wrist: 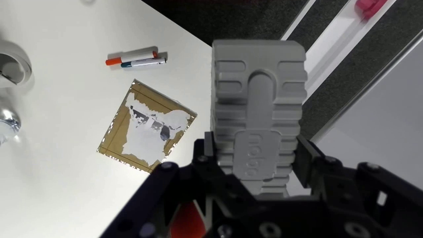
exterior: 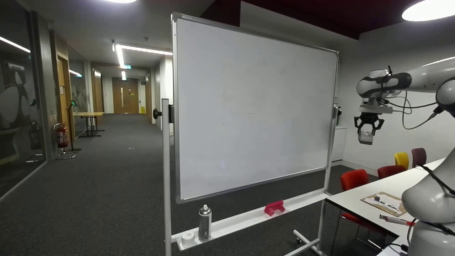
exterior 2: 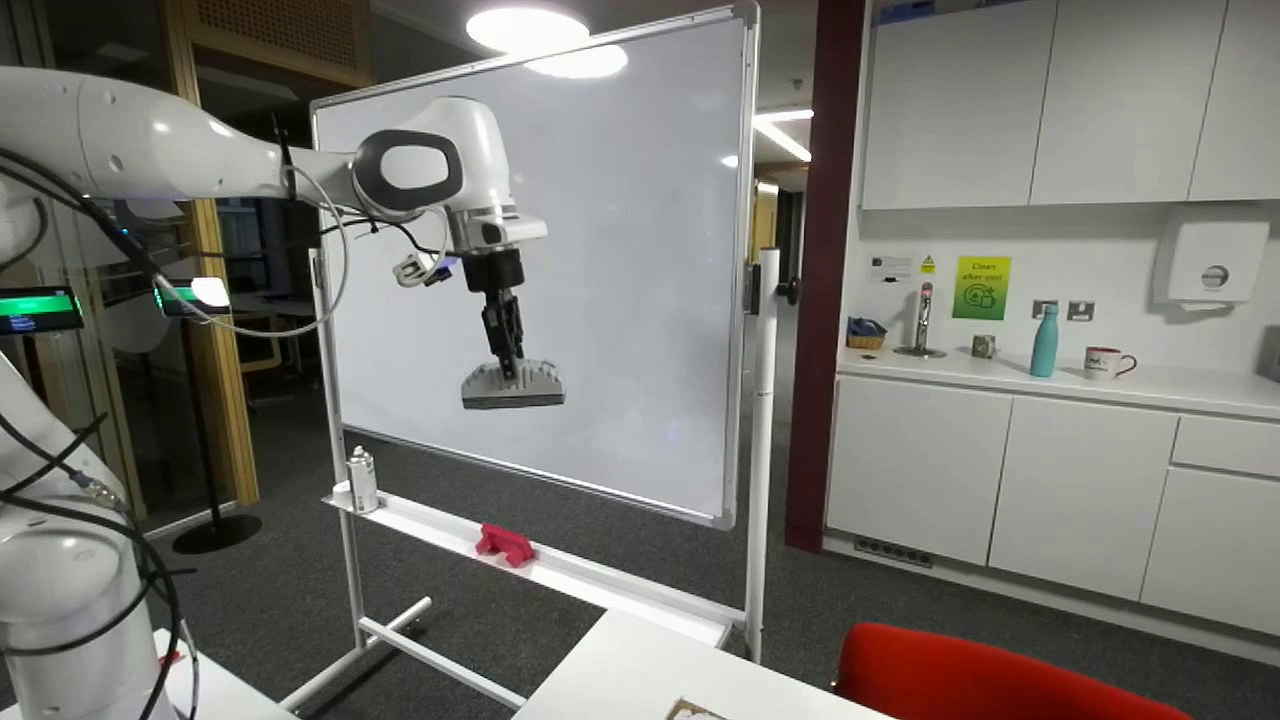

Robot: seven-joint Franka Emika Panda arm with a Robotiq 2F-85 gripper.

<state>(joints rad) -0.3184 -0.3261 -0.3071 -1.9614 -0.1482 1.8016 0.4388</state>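
Pincer is gripping a grey eraser; we are seeing it hanging in mid-air, higher than the white table and apart from the whiteboard. On the tabletop two markers are lying side by side near a cardboard piece. A spray can is standing on the board's tray, with a red piece further along. Around the room we are noting dark carpet, a red chair beside the table and a teal bottle on a white counter.
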